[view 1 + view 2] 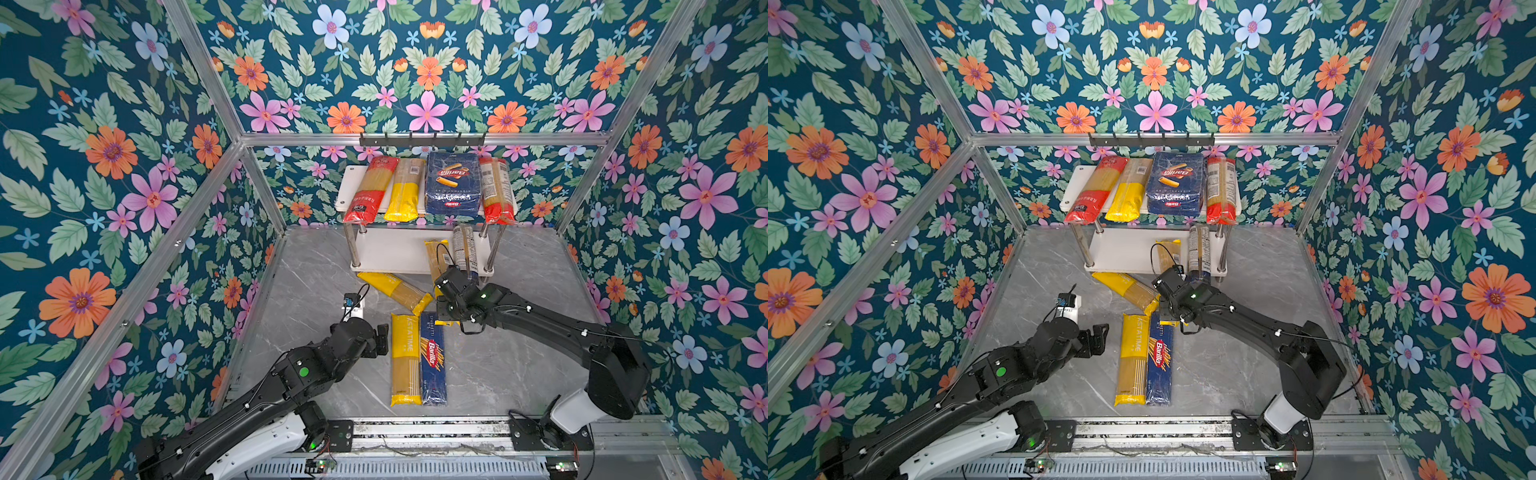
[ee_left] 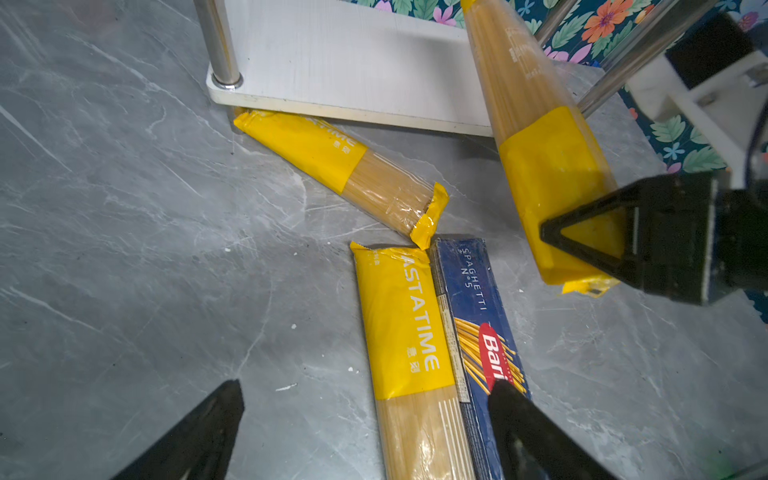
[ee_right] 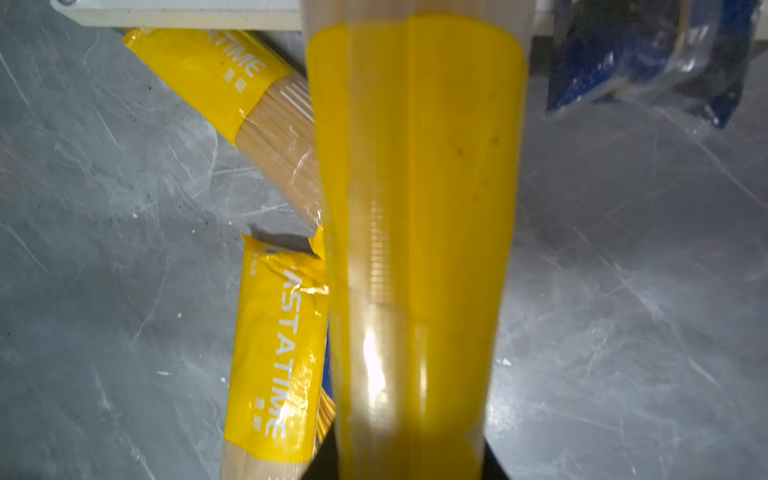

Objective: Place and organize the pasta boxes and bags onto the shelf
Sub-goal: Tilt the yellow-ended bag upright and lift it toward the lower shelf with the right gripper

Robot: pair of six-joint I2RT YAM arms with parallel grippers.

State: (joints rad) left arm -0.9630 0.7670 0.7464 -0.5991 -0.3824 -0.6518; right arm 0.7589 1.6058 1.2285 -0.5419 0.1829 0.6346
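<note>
**Right wrist view: spaghetti bag point(image 3: 415, 187) clamped in the right gripper point(image 2: 590, 245)**

The right gripper is closed on the bag's near yellow end. The bag tilts, its far end over the lower board of the shelf point(image 1: 390, 253), beside a dark-ended bag point(image 1: 463, 249). The left gripper point(image 1: 382, 338) hangs wide open and empty, just left of a yellow pack point(image 1: 405, 357) and a blue box point(image 1: 433, 357) lying side by side on the table point(image 1: 519, 353). A slanted pack point(image 1: 395, 291) lies near the shelf. Four packs point(image 1: 451, 183) sit on the top board.

A black hook rail point(image 1: 422, 140) hung on the aluminium frame point(image 1: 291, 139) against floral wallpaper point(image 1: 415, 50), above a grey marble tabletop point(image 1: 307, 266).
</note>
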